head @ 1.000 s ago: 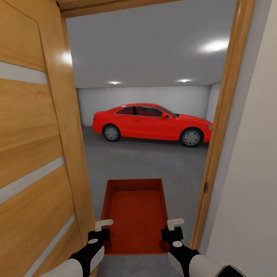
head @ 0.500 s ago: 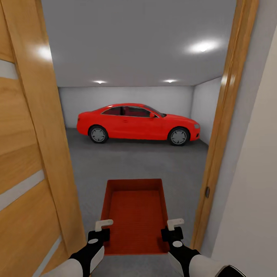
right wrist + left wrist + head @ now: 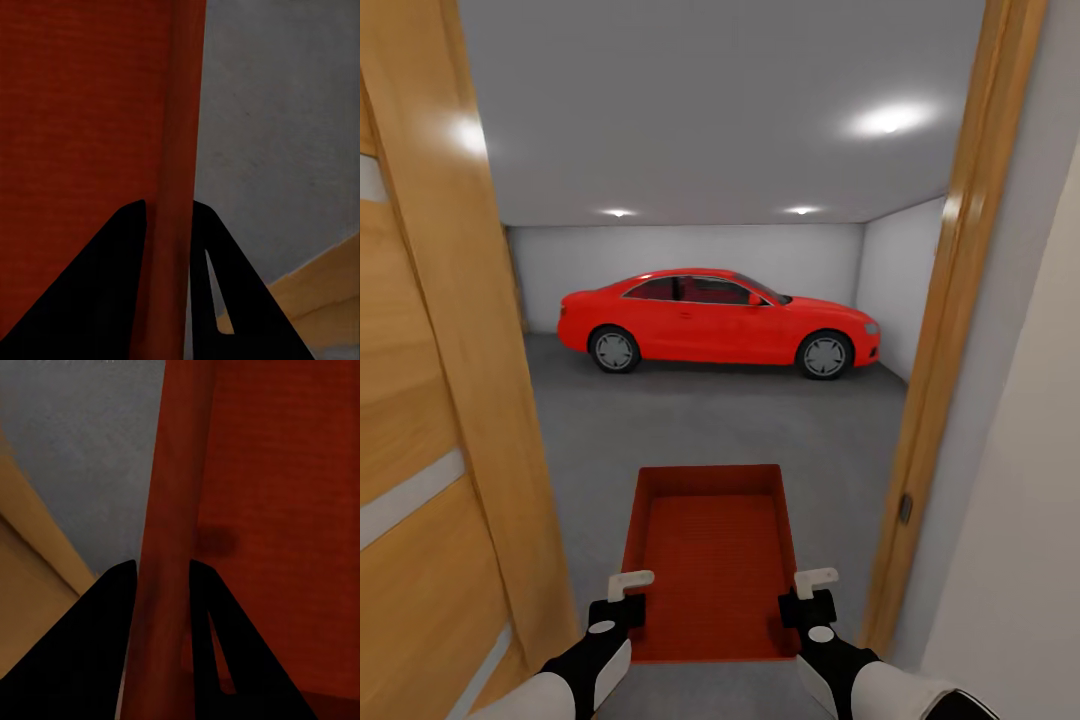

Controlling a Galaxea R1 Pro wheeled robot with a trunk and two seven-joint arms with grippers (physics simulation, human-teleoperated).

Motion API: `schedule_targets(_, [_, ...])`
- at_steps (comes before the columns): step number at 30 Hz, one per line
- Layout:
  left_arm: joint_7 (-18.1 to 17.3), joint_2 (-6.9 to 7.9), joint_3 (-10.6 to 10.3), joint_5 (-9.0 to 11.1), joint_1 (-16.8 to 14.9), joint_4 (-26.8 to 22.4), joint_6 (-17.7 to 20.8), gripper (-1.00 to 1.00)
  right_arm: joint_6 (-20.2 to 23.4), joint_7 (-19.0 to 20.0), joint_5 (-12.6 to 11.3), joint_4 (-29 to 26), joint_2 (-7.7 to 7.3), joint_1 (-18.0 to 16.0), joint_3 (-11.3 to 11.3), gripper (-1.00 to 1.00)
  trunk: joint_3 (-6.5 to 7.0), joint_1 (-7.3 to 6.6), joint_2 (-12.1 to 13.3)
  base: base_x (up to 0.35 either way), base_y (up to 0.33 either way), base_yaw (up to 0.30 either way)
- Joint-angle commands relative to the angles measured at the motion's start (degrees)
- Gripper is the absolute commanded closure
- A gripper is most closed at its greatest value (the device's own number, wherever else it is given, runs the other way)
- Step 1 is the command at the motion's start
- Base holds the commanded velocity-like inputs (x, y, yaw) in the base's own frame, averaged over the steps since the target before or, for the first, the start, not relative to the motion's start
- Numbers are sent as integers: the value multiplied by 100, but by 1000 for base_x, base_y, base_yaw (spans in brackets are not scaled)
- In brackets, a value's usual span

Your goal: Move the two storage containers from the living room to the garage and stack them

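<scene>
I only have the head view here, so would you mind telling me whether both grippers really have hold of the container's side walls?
Observer: Yes on the left. In the left wrist view the left gripper has one finger on each side of the storage container's wall, closed against it.
Operator: Thank you, and the right side?
Observer: The same. The right gripper straddles the opposite wall, one finger inside the bin and one outside.
Operator: What lies beneath the container at the right?
Observer: The right wrist view shows the grey concrete floor past the wall, with a strip of the wooden door frame at one corner.
</scene>
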Motion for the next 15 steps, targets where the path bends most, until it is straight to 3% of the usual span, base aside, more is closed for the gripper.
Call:
schedule_targets(1, [224, -2, 92, -40, -1, -8, -31, 100, 11, 193, 13, -20, 29, -4, -468, 100, -3, 4, -4, 293, 0, 0])
schedule_targets(15, [224, 2, 107, -40, -1, -8, -31, 100, 11, 193, 16, -20, 35, -7, -468, 100, -3, 4, -4, 318, 1, 0])
